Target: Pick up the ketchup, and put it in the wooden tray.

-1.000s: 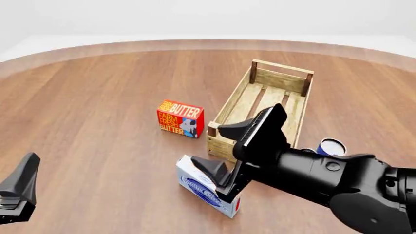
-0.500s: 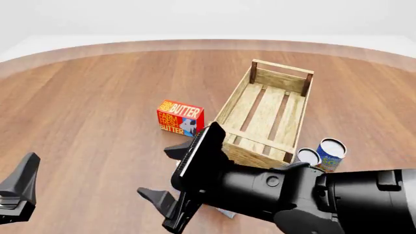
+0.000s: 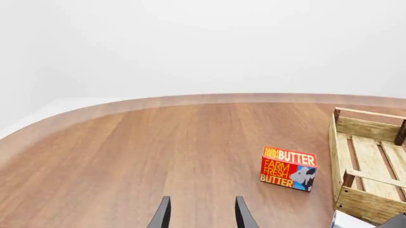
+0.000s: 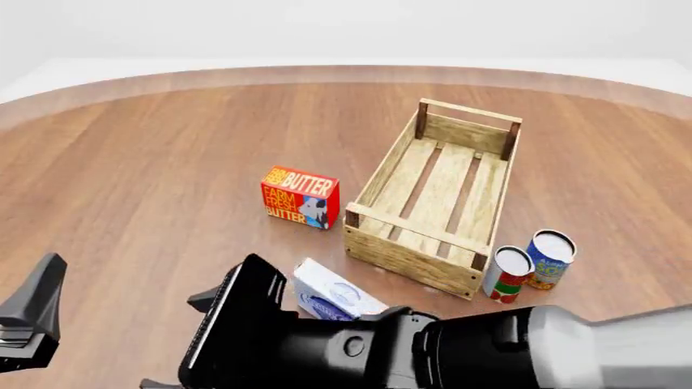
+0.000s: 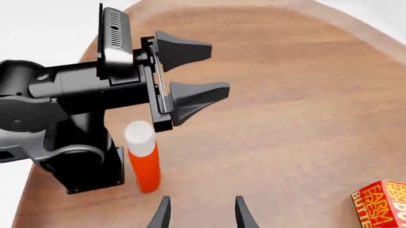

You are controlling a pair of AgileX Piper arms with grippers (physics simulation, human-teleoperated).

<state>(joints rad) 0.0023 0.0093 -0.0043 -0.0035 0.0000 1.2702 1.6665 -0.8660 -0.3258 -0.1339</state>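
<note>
Red-orange ketchup (image 5: 143, 161) upright beside left arm base, wooden tray (image 4: 436, 197) empty, left claw (image 5: 193, 70) spread, right claw (image 5: 199, 213) spread.

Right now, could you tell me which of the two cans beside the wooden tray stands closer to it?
The red-and-green can stands closer, right by the wooden tray's near corner. The blue can stands just past it, on the side away from the tray.

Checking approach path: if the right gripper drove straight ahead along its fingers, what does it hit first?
Probably the ketchup, standing upright just left of the line of the open right gripper, with the left arm's base beside it. Depth is unclear; it might slip past onto bare table.
</note>
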